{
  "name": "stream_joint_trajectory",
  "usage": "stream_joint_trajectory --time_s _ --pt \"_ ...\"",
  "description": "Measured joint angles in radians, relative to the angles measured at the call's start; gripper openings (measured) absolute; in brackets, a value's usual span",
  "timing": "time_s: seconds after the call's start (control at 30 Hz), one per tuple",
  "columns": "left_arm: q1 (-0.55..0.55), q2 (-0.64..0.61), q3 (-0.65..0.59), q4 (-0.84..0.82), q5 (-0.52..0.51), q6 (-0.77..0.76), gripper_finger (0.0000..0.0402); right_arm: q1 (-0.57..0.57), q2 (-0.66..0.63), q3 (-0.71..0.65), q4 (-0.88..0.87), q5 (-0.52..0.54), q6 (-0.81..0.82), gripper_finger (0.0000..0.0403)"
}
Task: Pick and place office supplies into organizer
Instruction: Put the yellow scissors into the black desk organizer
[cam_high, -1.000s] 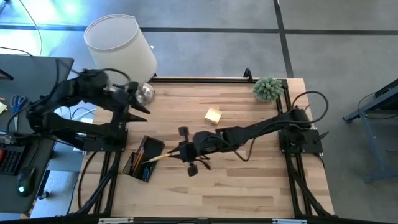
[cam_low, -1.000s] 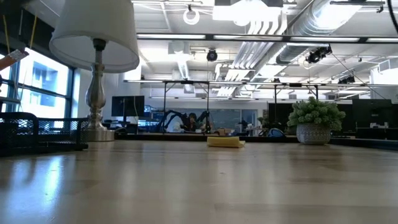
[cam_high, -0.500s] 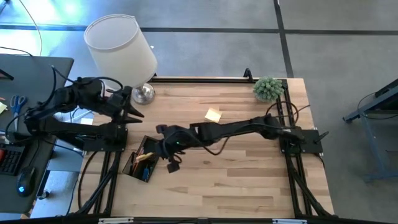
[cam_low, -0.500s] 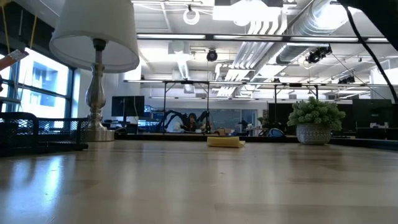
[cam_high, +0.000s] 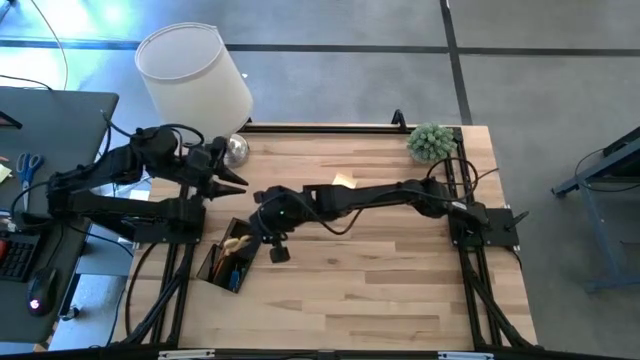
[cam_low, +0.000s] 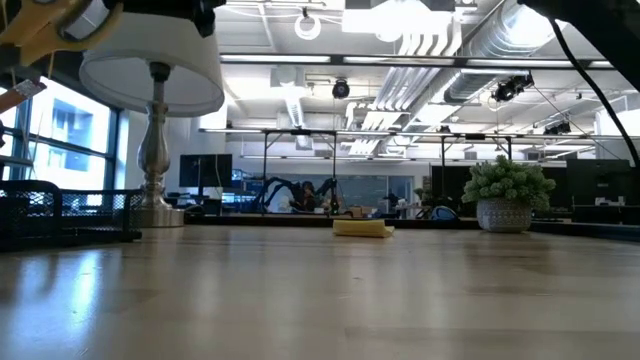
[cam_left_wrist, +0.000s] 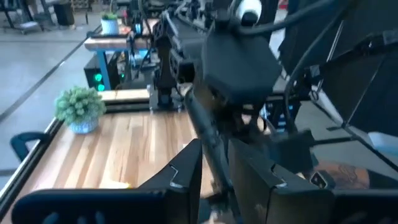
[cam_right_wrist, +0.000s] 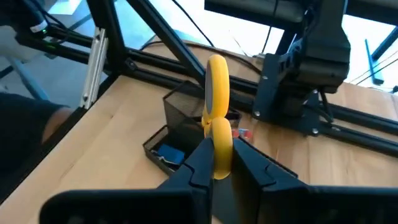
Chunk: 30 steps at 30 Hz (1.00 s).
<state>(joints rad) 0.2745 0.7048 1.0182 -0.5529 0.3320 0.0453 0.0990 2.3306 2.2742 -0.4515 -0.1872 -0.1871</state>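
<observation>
Right gripper (cam_right_wrist: 214, 163) pinched tight on yellow-handled scissors (cam_right_wrist: 216, 118) — held above the organizer (cam_high: 228, 255) at table's left edge. Left gripper (cam_high: 232, 178) parked near lamp (cam_high: 195, 75); jaw state unclear.

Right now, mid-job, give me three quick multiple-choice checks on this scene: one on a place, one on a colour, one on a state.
1. Where is the right gripper?
A. beside the plant
B. over the organizer at the table's left edge
C. parked at its own base

2. What colour are the scissors' handles in its jaws?
A. blue
B. yellow
C. red

3. What state is the sticky-note pad in?
A. lying on the table
B. inside the organizer
C. held by the left gripper

Answers: 1 B, the high view shows the right arm stretched across to the organizer. 2 B, the right wrist view shows yellow loops clamped between the jaws. 3 A, the low view shows the pad flat on the wood, nothing touching it.
</observation>
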Motion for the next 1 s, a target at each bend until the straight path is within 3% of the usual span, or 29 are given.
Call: stream_joint_trajectory --time_s 0.43,1.0 --pt "0.0 -0.008 -0.05 0.087 0.039 -0.051 0.0065 0.006 0.063 -0.001 0.058 -0.007 -0.01 0.0023" --pt "0.0 -0.084 -0.049 0.149 0.047 -0.26 0.006 0.006 0.065 0.002 0.061 -0.085 -0.215 0.0024"
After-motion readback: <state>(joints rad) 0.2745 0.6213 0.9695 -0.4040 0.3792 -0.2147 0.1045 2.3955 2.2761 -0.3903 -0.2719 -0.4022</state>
